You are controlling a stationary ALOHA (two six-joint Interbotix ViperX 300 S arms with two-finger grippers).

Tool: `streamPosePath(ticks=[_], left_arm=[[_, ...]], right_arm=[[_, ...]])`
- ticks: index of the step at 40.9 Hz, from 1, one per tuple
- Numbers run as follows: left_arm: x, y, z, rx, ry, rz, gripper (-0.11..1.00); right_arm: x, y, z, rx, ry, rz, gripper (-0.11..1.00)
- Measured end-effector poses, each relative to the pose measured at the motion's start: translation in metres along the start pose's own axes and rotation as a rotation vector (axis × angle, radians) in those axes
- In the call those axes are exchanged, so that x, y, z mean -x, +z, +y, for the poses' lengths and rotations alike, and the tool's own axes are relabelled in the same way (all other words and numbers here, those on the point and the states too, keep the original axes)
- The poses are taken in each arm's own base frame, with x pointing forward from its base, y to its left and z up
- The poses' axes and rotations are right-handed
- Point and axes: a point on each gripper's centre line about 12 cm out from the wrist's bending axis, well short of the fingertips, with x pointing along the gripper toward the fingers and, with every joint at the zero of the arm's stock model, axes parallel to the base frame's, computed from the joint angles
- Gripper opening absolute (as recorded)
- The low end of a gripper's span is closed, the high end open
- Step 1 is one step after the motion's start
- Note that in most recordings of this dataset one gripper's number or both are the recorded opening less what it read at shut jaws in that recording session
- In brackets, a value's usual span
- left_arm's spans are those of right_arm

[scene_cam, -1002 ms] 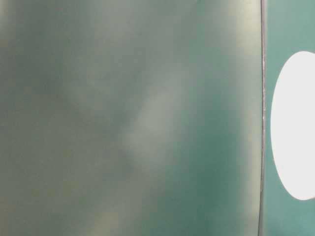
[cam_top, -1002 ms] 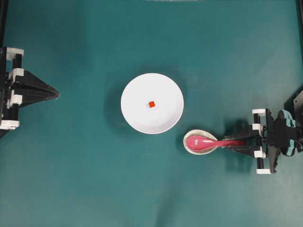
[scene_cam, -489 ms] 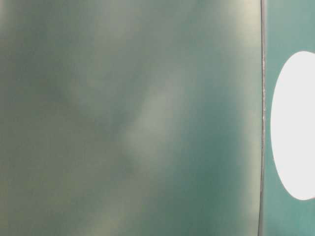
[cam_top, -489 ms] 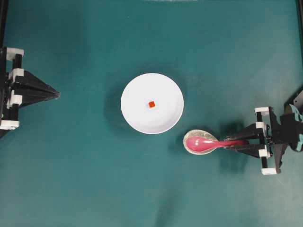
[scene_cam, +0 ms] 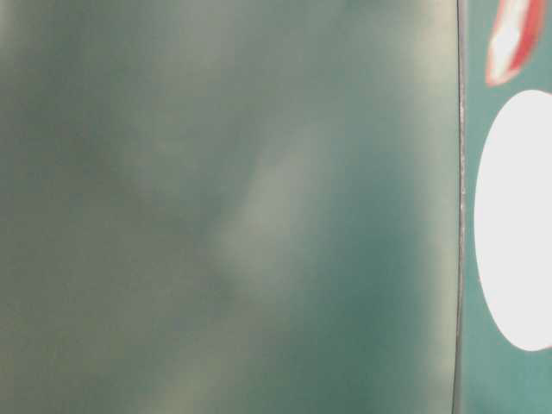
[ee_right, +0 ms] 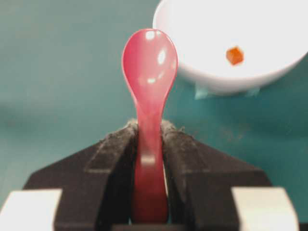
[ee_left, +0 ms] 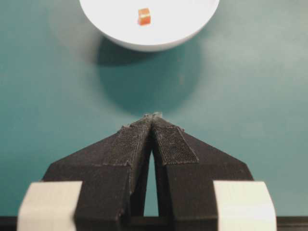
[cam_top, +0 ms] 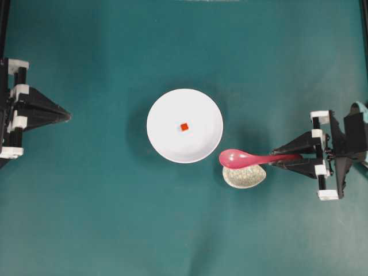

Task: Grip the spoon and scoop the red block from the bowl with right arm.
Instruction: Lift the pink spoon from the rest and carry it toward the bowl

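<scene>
On the green table, right gripper [cam_top: 278, 159] clenched on the pink spoon [cam_top: 244, 156] handle, scoop above a speckled dish [cam_top: 244, 177] beside the white bowl [cam_top: 164, 144], red block [cam_top: 184, 126] inside, left gripper [cam_top: 69, 115] pinched together, holding nothing.

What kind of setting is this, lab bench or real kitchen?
Likely a lab tabletop rig: a bare teal table, two facing robot arms, and staged props only, a white bowl with a red block and a spoon.
</scene>
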Motion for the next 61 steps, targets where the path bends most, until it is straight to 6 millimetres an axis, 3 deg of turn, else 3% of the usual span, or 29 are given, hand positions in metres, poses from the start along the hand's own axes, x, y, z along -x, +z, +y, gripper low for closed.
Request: streamPosePath(ticks=[17, 33, 46, 61], left_arm=[[0.0, -0.003, 0.0, 0.0, 0.0, 0.029, 0.0], [0.0, -0.004, 0.0, -0.001, 0.0, 0.035, 0.0], [0.0, -0.006, 0.0, 0.001, 0.001, 0.052, 0.0], [0.001, -0.006, 0.0, -0.001, 0.001, 0.052, 0.0]], right_arm=[[0.01, 0.071, -0.032, 0.033, 0.004, 0.107, 0.24], [0.01, 0.116, -0.054, 0.112, -0.024, 0.178, 0.24], [0.001, 0.134, -0.061, 0.105, -0.033, 0.209, 0.24], [-0.03, 0.143, -0.06, 0.026, 0.012, 0.344, 0.24]])
